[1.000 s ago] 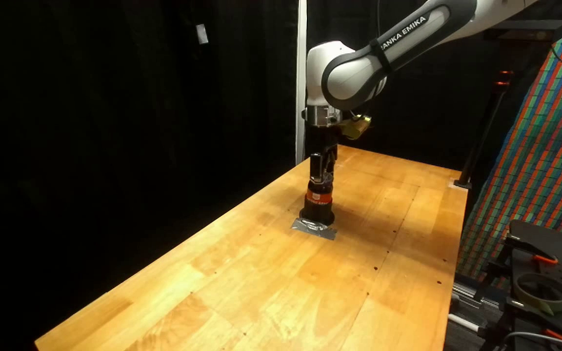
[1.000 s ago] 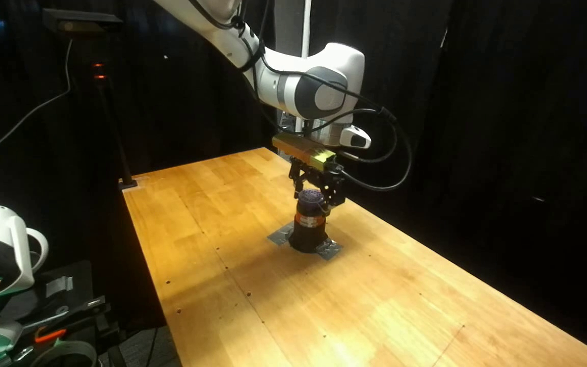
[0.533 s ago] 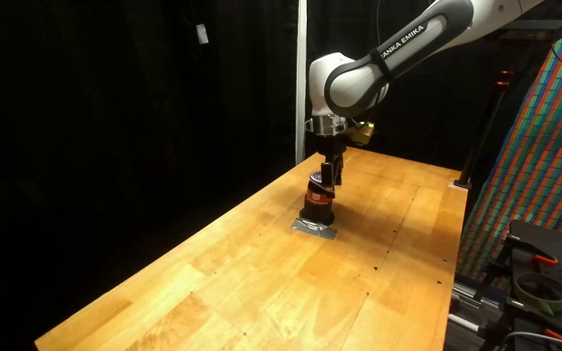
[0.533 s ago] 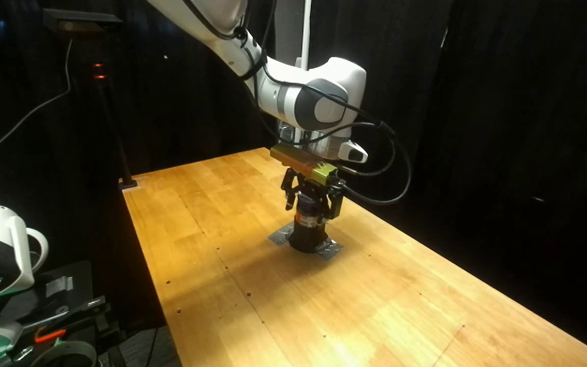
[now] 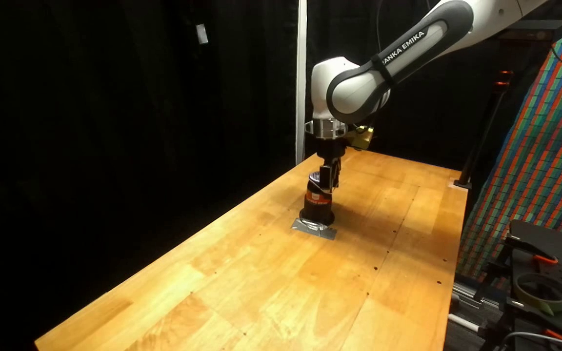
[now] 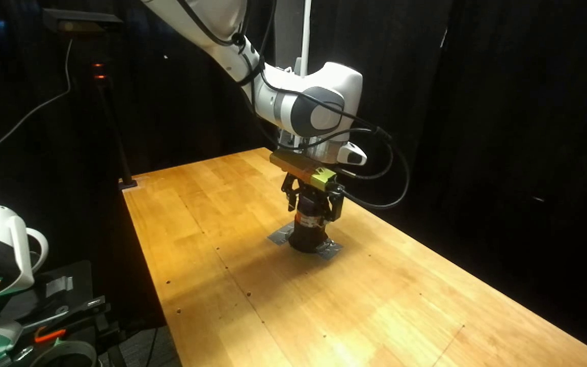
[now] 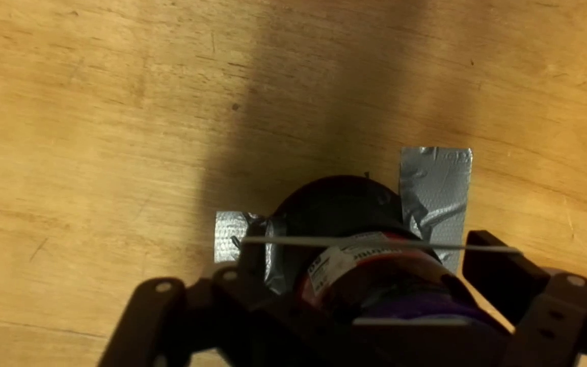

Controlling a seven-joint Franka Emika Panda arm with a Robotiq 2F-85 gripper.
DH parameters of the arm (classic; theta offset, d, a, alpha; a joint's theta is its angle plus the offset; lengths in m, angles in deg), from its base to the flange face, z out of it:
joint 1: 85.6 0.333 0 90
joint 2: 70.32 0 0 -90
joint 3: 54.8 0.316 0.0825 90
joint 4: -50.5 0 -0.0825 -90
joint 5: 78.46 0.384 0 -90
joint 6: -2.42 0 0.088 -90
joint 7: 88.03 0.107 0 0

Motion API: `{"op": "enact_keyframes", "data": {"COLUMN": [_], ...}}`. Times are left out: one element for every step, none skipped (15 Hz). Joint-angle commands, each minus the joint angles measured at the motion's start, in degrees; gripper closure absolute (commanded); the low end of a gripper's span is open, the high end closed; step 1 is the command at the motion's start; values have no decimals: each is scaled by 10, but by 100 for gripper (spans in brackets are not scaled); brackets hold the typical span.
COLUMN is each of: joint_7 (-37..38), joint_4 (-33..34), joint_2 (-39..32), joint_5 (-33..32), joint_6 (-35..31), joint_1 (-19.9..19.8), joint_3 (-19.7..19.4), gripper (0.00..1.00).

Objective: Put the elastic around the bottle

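The bottle (image 5: 317, 208) stands upright on the wooden table, dark with an orange-red label band; it shows in an exterior view (image 6: 308, 238) and, seen from above, in the wrist view (image 7: 344, 204). My gripper (image 7: 369, 252) is open, pointing down, with its fingers on either side of the bottle's upper part; it also shows in both exterior views (image 5: 330, 178) (image 6: 314, 208). The pale elastic (image 7: 324, 241) is stretched between the two fingertips, crossing over the label in the wrist view. Its far strand behind the cap is mostly hidden by the gripper.
Grey tape strips (image 5: 313, 228) (image 6: 281, 234) (image 7: 438, 188) lie at the bottle's base on the table (image 5: 281, 292). A black post (image 6: 115, 137) stands at a table edge. A side bench with a tape roll (image 5: 542, 292) is beyond the table.
My gripper has come down from above the cap to beside the bottle's upper part, with its fingers lower on both sides. The bottle has not moved.
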Motion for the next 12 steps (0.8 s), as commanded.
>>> {"op": "enact_keyframes", "data": {"joint_7": [2, 0, -6, -4, -6, -5, -4, -5, -5, -6, -8, -12], "joint_4": [-46, -60, -68, -83, -94, -110, -125, -142, -156, -175, -194, -218], "joint_2": [21, 29, 35, 43, 50, 59, 68, 78, 87, 98, 109, 121], "joint_5": [-11, -14, -15, -18, -19, -21, -22, -24, -26, -28, -26, -18], "joint_6": [-49, -57, -54, -62, -71, -84, -95, -108, -120, -133, -154, -188], "joint_1": [1, 0, -1, 1, 0, 0, -1, -3, -4, -7, -11, -18], "joint_3": [-6, -6, -5, -6, -6, -7, -8, -9, -11, -12, -12, -10], "gripper": [9, 25, 32, 41, 48, 56, 65, 72, 81, 87, 89, 91]}}
